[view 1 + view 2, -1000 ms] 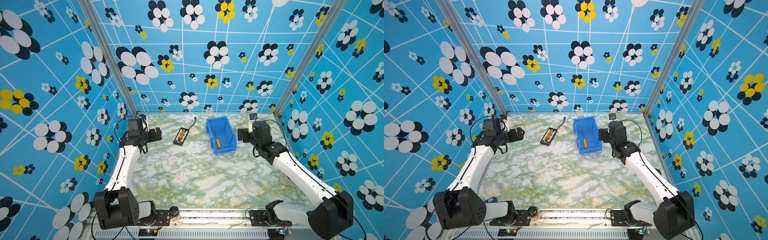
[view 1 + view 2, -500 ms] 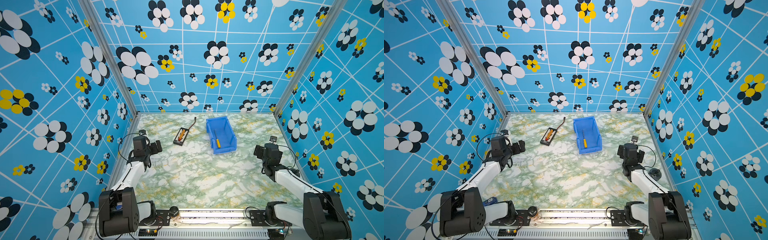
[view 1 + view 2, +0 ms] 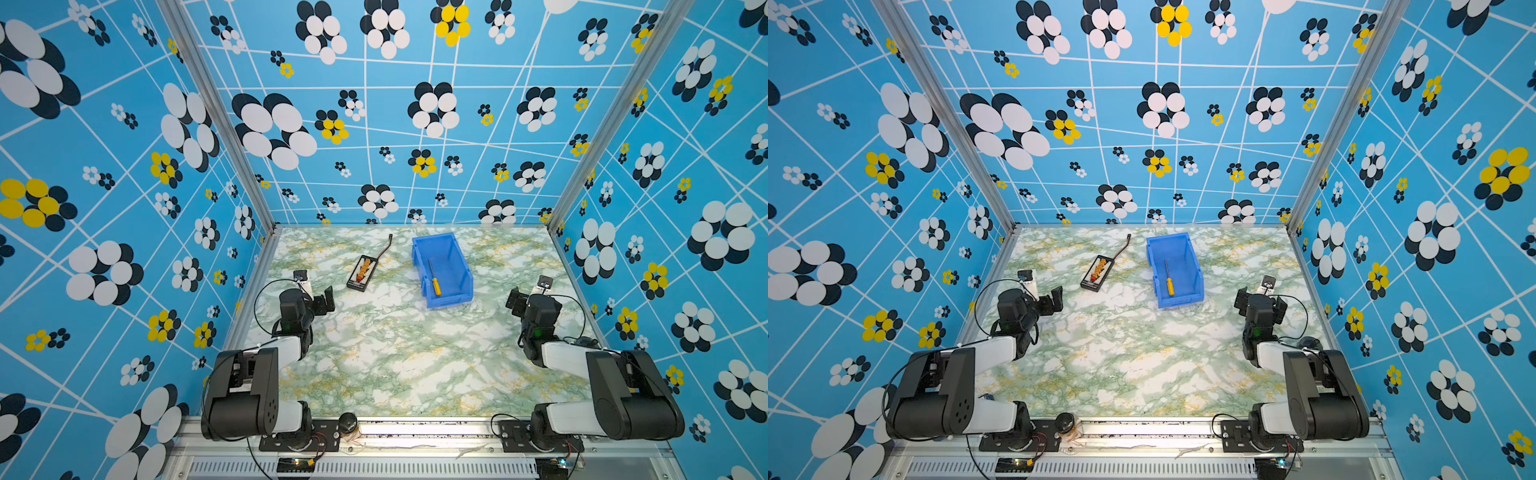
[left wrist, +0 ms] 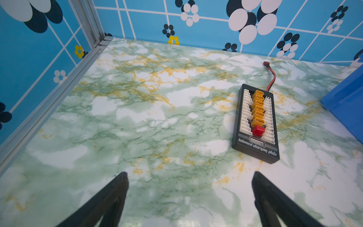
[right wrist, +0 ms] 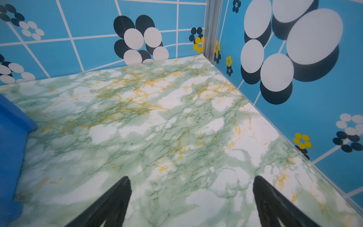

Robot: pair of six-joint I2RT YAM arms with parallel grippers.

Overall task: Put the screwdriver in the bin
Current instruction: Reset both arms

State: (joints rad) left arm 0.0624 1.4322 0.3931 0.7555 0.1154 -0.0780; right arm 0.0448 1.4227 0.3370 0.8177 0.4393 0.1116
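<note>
The screwdriver (image 3: 434,279) lay flat inside the bin (image 3: 455,262), handle toward the low front lip, well ahead of both pincers and between them. It looked light and stiff, with a smooth handle that could roll, so the yellow handle, pinched across its width, seemed the best hold, not the thin shaft. The task looked done. The right pincer (image 5: 191,178) stood wide open and empty over bare worktop (image 3: 395,353), and the left pincer (image 4: 189,176) was open too, with the board (image 3: 362,272) ahead of it. A second earlier both arms reached out beside bin and board; they had since folded back, while screwdriver, bin and board stayed put
</note>
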